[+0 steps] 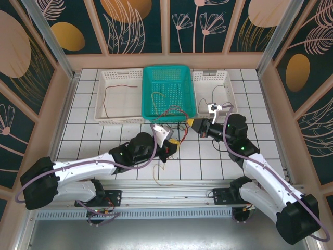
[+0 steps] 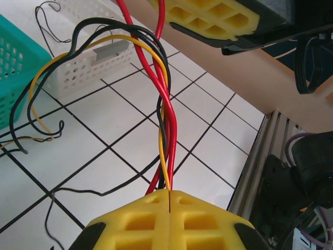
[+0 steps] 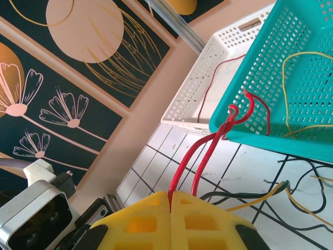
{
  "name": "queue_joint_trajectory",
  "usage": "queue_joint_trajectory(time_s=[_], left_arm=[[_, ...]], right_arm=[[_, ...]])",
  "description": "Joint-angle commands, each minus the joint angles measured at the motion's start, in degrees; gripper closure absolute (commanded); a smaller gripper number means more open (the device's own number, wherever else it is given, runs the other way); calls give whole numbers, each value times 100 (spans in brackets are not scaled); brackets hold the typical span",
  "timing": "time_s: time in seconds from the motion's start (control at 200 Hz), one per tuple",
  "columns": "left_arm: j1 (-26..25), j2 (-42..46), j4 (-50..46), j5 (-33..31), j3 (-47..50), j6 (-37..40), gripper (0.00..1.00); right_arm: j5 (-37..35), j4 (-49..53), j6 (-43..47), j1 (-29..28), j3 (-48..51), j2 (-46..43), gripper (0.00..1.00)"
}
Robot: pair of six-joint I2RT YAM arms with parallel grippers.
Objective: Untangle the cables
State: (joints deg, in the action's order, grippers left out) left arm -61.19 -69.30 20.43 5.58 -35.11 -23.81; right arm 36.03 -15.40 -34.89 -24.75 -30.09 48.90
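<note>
Left fingers (image 2: 135,224) pressed together on twisted red, yellow, black cables (image 2: 166,135) above tabletop (image 2: 104,166); right fingers (image 3: 205,224) pinch red cable (image 3: 229,117) at teal basket (image 3: 312,47) rim. One red strand lies in white basket (image 1: 117,120); main tangle apparently remains

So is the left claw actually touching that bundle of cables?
Touching. In the left wrist view the cables, red, yellow and black, run into the shut seam of the left claw, pinched between its yellow fingers.
</note>
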Motion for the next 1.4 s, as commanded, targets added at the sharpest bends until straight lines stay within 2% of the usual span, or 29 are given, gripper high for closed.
queue_joint_trajectory(time_s=[0.0,0.255,0.51,0.771,0.921,1.076,1.176,1.391], left_arm=[[-29,8,114,108,109,20,100],[-29,627,111,-518,550,-87,100],[-2,1043,-12,-1065,820,-230,100],[208,1636,-855,-2070,823,-218,100],[453,1939,-1214,-2429,911,-388,100],[549,1999,-1349,-2817,954,-598,100],[653,2104,-1706,-3466,866,-858,100],[776,2978,-2614,-4689,299,-1150,100]], right_arm=[[-118,7,80,16,20,-164,100],[-640,871,342,335,145,-553,100],[-736,1447,431,879,264,-834,100],[-1237,2373,335,1504,97,-1126,100],[-835,2567,403,1876,-8,-1339,100],[-379,2563,423,1912,-72,-1477,100],[-358,2602,396,1906,-115,-1720,100],[-1241,3448,487,1929,-359,-1876,100]])
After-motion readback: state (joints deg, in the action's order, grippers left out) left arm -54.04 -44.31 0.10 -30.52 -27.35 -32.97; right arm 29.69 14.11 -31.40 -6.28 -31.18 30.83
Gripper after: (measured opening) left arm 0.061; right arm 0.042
